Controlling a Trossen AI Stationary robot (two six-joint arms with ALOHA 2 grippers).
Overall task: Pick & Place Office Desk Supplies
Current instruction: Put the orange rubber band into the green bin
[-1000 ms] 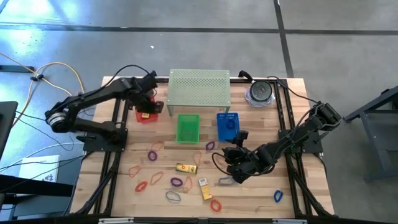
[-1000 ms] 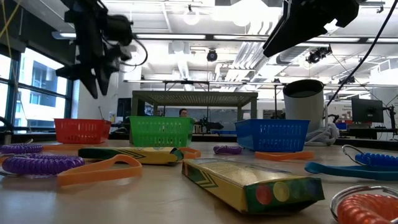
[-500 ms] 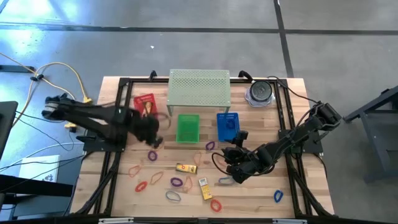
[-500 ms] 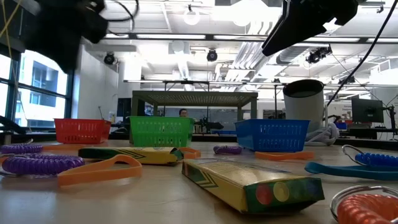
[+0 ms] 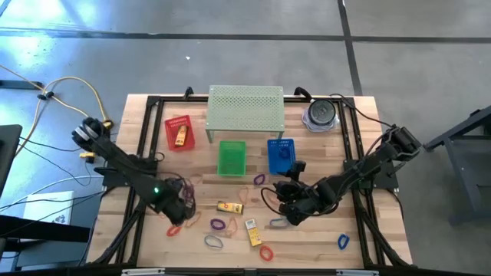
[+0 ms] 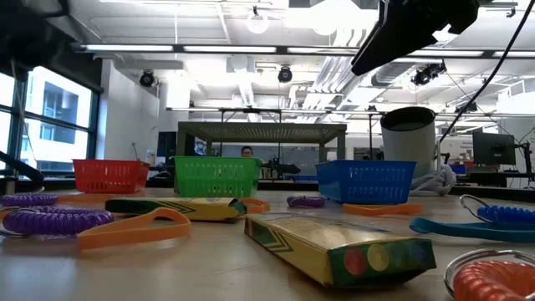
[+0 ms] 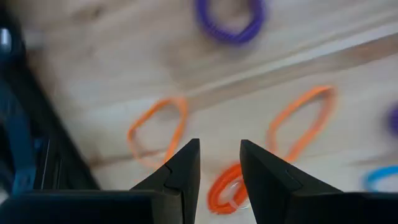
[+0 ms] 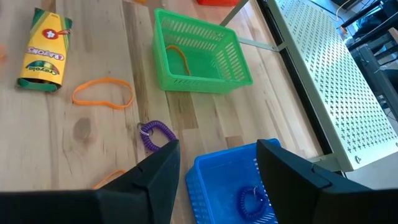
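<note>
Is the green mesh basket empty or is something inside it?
Not empty. In the right wrist view, the green mesh basket holds one thin orange loop lying on its floor. Nothing else shows inside.

Reading "CRAYONS" on the yellow-orange packet [image 8: 44, 51] lying near the green basket [image 8: 202, 53]; brand line above it too small to read. Showing no other legible text.

Thin loops [image 5: 218, 225] in red, orange, purple, grey are lying scattered near the table's front edge; one blue loop [image 5: 342, 241] toward its front right corner; two yellow packets [image 5: 229, 207] lying flat mid-front.
</note>
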